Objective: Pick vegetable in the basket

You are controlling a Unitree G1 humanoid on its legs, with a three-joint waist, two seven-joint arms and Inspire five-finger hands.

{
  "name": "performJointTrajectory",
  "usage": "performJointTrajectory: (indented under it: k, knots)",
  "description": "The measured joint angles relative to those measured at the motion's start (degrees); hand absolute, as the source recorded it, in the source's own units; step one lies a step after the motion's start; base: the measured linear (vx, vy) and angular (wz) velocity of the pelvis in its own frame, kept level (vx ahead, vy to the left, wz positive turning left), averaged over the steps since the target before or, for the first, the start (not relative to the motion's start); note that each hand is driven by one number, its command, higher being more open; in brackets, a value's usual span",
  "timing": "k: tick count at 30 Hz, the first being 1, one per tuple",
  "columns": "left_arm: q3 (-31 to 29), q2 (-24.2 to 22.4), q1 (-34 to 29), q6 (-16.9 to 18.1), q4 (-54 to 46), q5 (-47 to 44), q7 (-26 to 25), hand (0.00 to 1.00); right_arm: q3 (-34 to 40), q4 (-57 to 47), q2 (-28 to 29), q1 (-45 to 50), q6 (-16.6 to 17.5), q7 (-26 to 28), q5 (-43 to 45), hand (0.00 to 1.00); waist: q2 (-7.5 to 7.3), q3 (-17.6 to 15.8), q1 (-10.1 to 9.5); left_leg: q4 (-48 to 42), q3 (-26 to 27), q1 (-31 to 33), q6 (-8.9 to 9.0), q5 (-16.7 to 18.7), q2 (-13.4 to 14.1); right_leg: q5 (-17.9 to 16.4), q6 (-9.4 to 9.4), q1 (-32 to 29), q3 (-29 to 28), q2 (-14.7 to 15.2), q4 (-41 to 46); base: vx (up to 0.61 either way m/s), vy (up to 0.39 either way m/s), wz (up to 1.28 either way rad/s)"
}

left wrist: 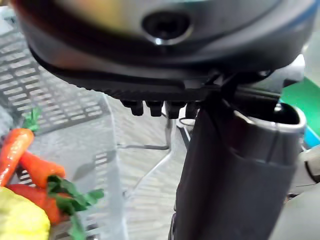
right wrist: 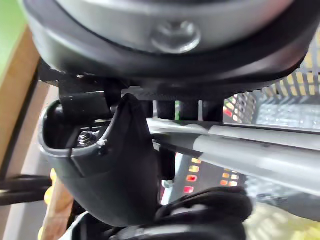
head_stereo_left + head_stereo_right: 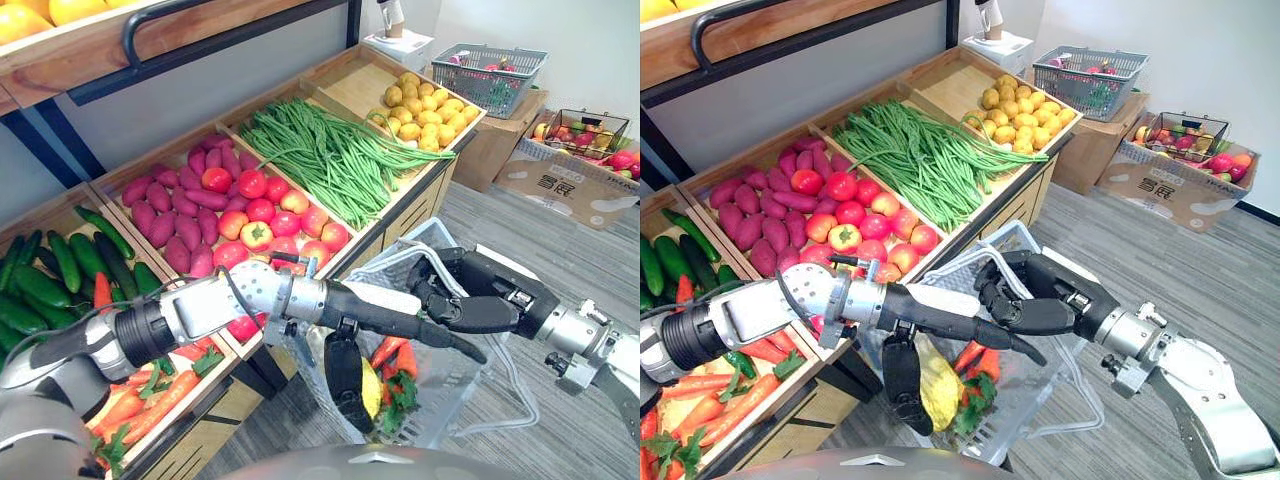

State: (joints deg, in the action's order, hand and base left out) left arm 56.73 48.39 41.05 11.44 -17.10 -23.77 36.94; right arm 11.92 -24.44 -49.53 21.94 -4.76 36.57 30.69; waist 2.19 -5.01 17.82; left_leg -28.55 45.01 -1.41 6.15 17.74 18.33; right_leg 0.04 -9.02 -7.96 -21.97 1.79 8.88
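Right hand (image 3: 465,295) is gripping the basket (image 3: 445,380) by its handle; left hand (image 3: 940,312), straight-fingered and empty, is hovering over its carrots (image 3: 395,355). A stall (image 3: 352,88) of beans (image 3: 330,150) is standing beside, on grey floor (image 3: 520,230).

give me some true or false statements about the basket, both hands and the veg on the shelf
1. The basket holds carrots. True.
2. The left hand holds a tomato. False: it is open and empty, stretched out above the basket.
3. The right hand is curled round the basket's handle. True.
4. The green beans lie in the basket. False: they lie outside it, beside the potatoes.
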Motion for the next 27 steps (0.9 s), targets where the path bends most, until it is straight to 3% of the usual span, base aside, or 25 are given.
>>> performJointTrajectory:
  k: [6, 12, 17, 19, 25, 27]
  knots:
    - [1.64, 2.65, 0.00, -1.36, -1.65, -4.38, 1.09, 1.00, 0.03, 0.00, -0.09, 0.49, 0.01, 0.04, -1.08, 0.00, -0.83, 0.49, 0.04, 0.82, -1.03, -0.17, -0.26, -0.28, -1.24, 0.17, -0.32, 0.91, 0.91, 1.23, -1.06, -0.01, 0.025, 0.11]
    - [0.36, 9.02, 0.05, -1.72, -1.97, -5.31, 1.31, 1.00, 0.21, 0.07, -0.09, 1.12, 0.01, 0.05, -1.09, 0.00, -0.84, 0.65, -0.38, 0.98, -1.53, -0.01, -0.42, -0.38, -1.61, 0.11, -0.24, 0.97, 1.47, 1.66, -1.15, 0.00, 0.015, 0.05]
    - [-11.68, 13.98, -3.08, -1.55, -4.41, -5.66, 0.43, 1.00, 1.27, 0.38, 0.64, 3.19, 0.02, 0.05, -1.05, 0.00, -0.83, 1.09, -0.51, 0.98, -2.62, 0.97, -0.77, -0.69, -1.73, 0.20, -0.33, 1.09, 2.59, 1.96, -1.20, 0.05, 0.010, 0.10]
    - [-18.20, 14.89, -8.06, -1.22, -5.12, -7.90, -1.07, 1.00, 1.38, 1.84, 2.60, 4.69, 0.04, 0.01, -1.00, 0.00, -1.35, 1.79, -0.98, 1.64, -3.44, 0.97, -0.84, -1.12, -1.95, 0.29, -0.38, 1.84, 3.33, 2.12, -1.83, 0.09, 0.011, 0.16]
    - [-26.41, 15.16, -17.86, -0.68, -6.06, -9.97, -2.57, 1.00, 1.63, 6.01, 7.36, 6.97, 0.25, -1.40, -0.45, 0.00, -3.05, 2.99, -2.13, 4.88, -6.11, 1.18, -1.07, -2.85, -4.07, 0.25, -0.32, 3.07, 6.37, 3.81, -3.48, 0.02, 0.017, 0.27]
    - [-29.75, 15.14, -21.44, -0.33, -6.07, -9.97, -3.46, 1.00, 1.64, 9.02, 8.31, 7.76, 0.46, -2.34, 0.03, 0.00, -3.19, 3.48, -3.40, 5.56, -7.44, 2.15, -1.33, -3.38, -4.77, 0.25, -0.32, 3.18, 7.71, 4.47, -4.06, 0.01, 0.033, 0.34]
